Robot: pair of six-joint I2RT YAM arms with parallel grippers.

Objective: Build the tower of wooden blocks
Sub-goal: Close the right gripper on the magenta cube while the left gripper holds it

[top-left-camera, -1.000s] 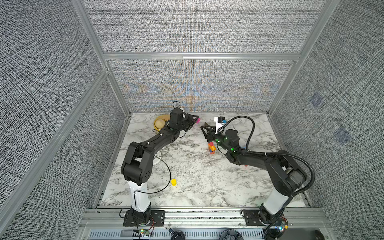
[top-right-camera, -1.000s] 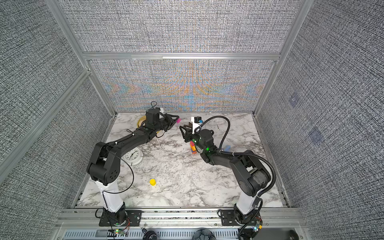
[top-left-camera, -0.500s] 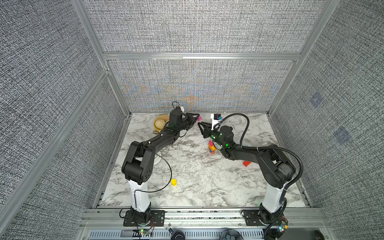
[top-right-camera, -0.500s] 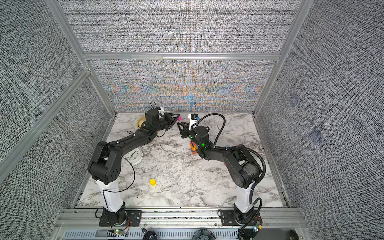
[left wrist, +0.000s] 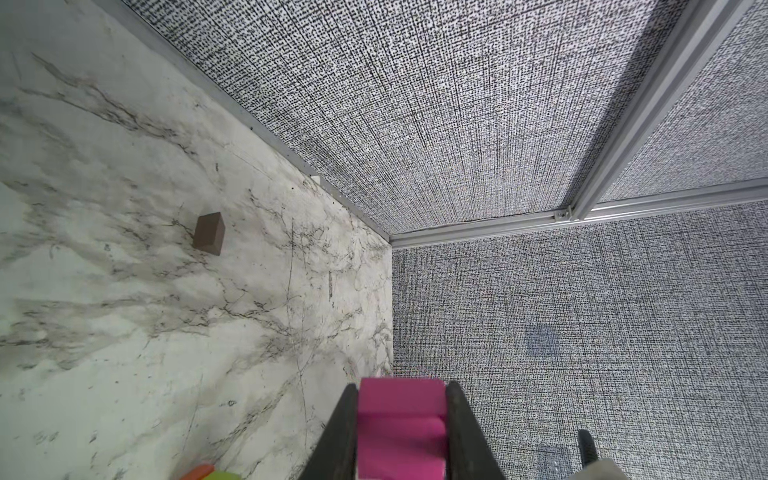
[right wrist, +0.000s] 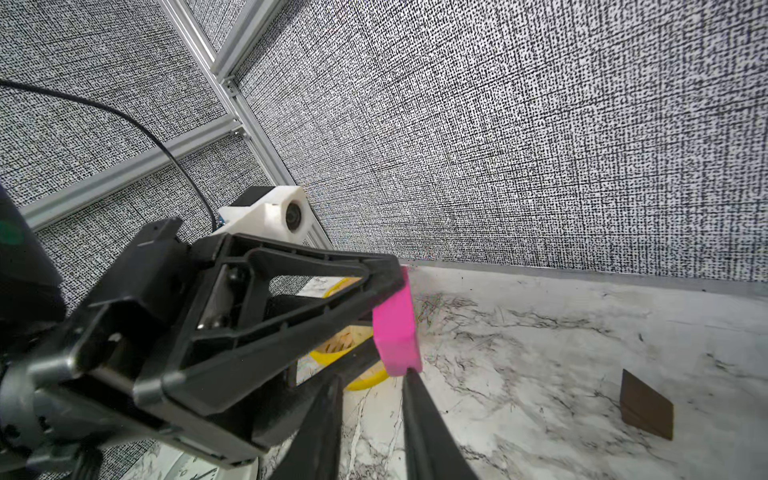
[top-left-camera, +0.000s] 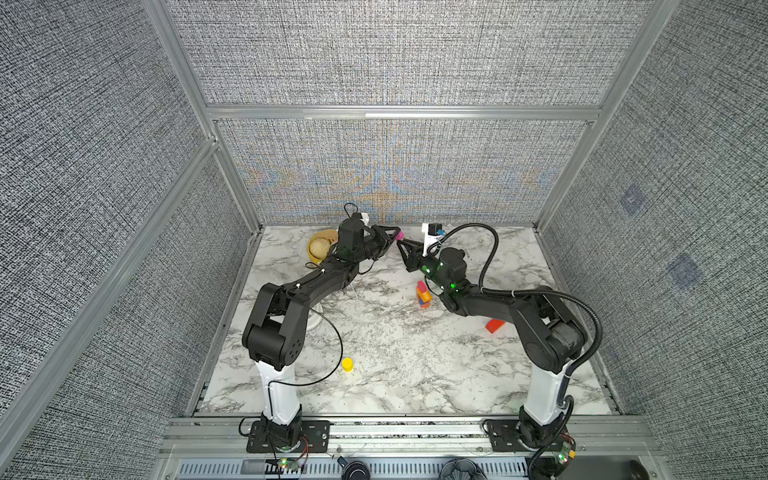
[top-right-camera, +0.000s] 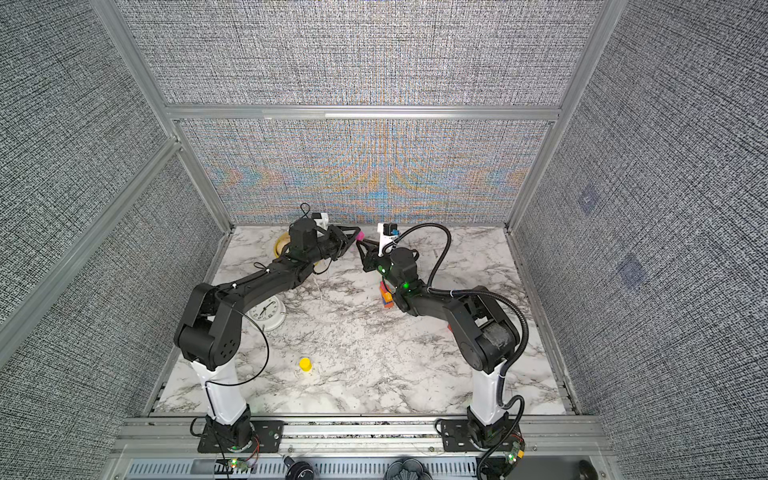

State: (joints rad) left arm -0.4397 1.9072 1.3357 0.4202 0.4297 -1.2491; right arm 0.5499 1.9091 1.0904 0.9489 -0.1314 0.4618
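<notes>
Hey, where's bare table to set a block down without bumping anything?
Widest bare marble: front middle, between the yellow cylinder and the red block. Crowded at the back, where basket, left gripper, right gripper and tower cluster.

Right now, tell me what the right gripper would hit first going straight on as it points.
The pink block, held aloft in the left gripper. In the right wrist view the right gripper, jaws open, points at it, one tip near its edge; exact depth is unclear.

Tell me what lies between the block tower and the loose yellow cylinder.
Nothing: only bare marble table between tower and yellow cylinder, shown in both top views.
</notes>
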